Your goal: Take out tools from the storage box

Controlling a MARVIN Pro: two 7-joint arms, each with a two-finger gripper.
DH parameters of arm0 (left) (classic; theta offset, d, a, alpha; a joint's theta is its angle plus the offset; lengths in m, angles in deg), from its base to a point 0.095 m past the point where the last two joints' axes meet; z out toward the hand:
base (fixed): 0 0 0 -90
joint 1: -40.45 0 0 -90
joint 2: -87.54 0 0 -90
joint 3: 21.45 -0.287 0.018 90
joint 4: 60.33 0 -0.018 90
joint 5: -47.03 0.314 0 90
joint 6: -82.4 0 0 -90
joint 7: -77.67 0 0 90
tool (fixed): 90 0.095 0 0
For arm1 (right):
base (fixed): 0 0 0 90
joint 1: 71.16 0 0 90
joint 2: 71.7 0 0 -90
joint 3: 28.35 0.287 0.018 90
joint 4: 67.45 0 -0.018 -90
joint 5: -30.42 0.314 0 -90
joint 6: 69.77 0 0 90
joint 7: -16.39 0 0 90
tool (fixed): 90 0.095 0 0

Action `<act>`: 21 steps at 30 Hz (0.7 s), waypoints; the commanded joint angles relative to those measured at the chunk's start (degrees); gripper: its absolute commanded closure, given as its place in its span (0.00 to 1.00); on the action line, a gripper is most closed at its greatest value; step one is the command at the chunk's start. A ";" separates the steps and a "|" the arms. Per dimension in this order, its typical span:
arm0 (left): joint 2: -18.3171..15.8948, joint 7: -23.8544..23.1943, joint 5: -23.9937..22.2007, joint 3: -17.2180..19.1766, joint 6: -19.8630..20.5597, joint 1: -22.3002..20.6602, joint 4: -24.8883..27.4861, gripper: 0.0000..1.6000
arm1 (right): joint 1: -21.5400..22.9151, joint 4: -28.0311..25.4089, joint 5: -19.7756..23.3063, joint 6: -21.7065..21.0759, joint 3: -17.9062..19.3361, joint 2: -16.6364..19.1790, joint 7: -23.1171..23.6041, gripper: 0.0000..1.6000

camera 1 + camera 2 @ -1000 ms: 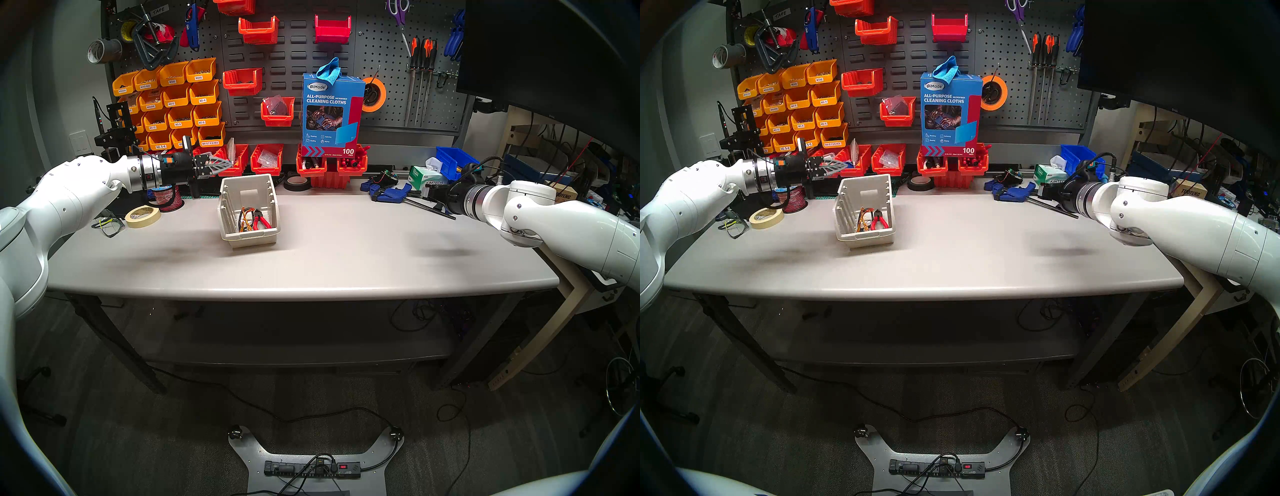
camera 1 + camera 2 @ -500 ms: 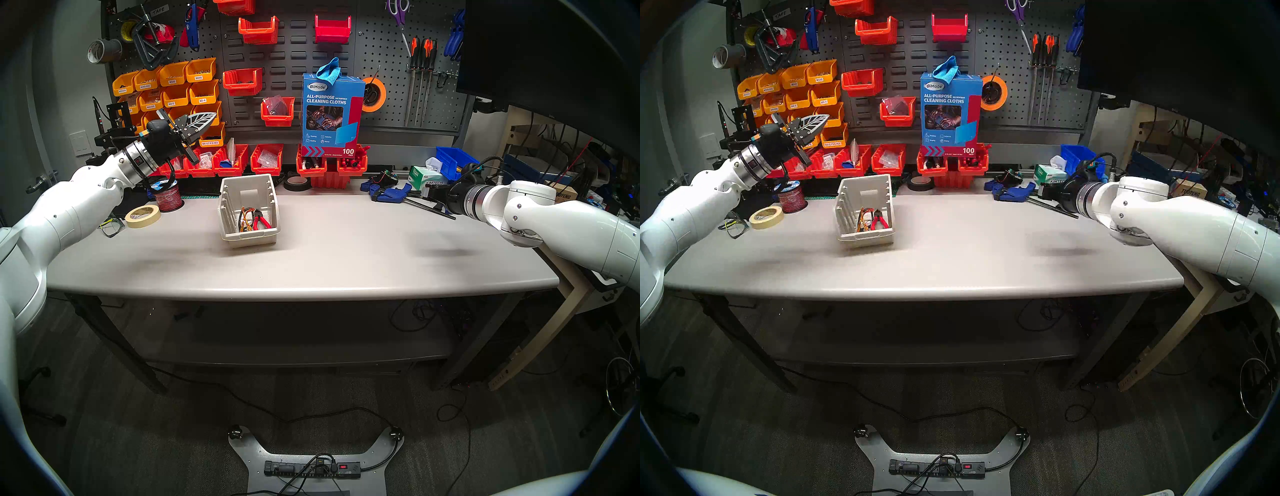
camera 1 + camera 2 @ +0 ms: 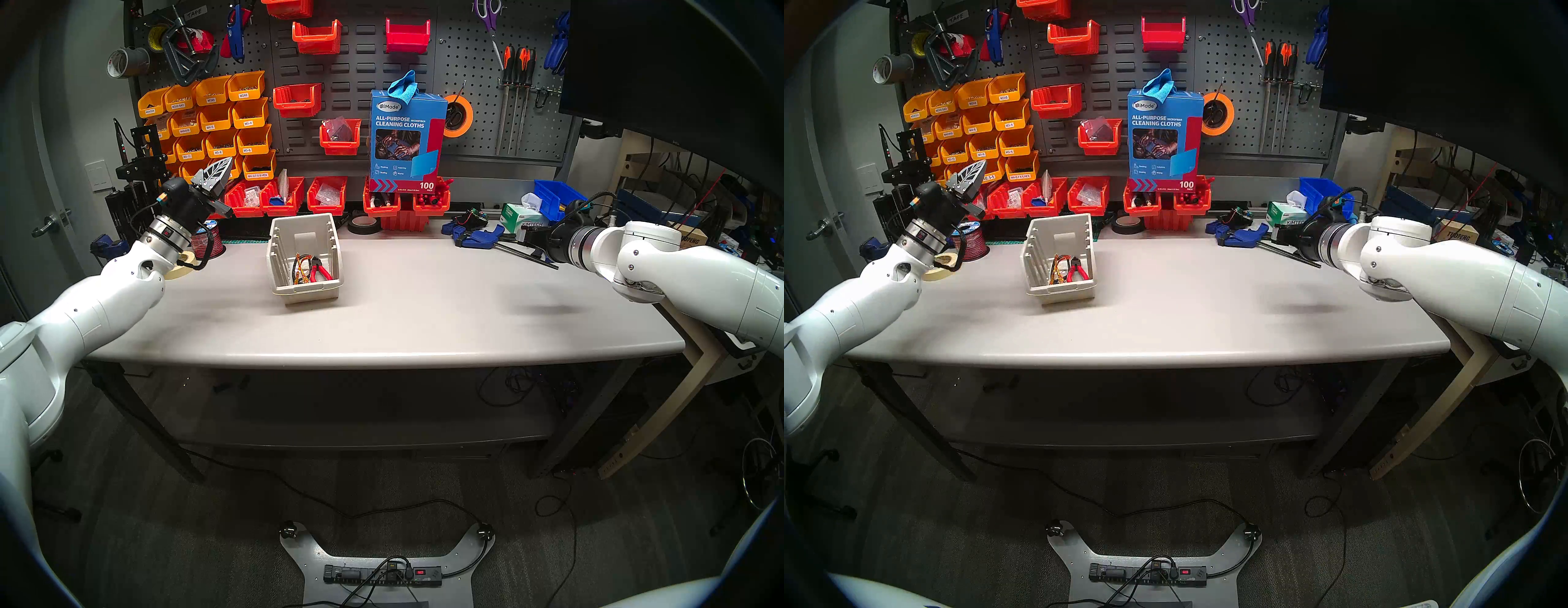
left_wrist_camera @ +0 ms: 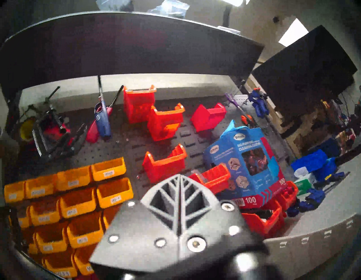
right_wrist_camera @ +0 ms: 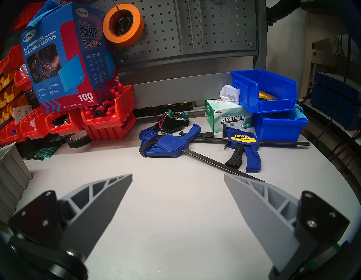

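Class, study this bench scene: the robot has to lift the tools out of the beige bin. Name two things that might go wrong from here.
1. The red-handled pliers lie against the orange-and-black item in the storage box; one grab might snag both.
2. The left gripper is shut and points up at the wall bins, beside the tape roll; swinging down could knock it.

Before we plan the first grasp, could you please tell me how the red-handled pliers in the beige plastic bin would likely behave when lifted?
The red-handled pliers look like rigid metal, so probably stiff and heavy for their size. Their handles splay apart, so they may pivot if gripped by one. They touch the orange-and-black item in the beige bin, which might drag along.
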 commanded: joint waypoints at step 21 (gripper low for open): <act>1.50 29.87 5.62 -0.68 0.03 3.97 6.65 0.00 | 0.99 0.10 -0.21 0.07 0.77 0.04 -0.02 0.00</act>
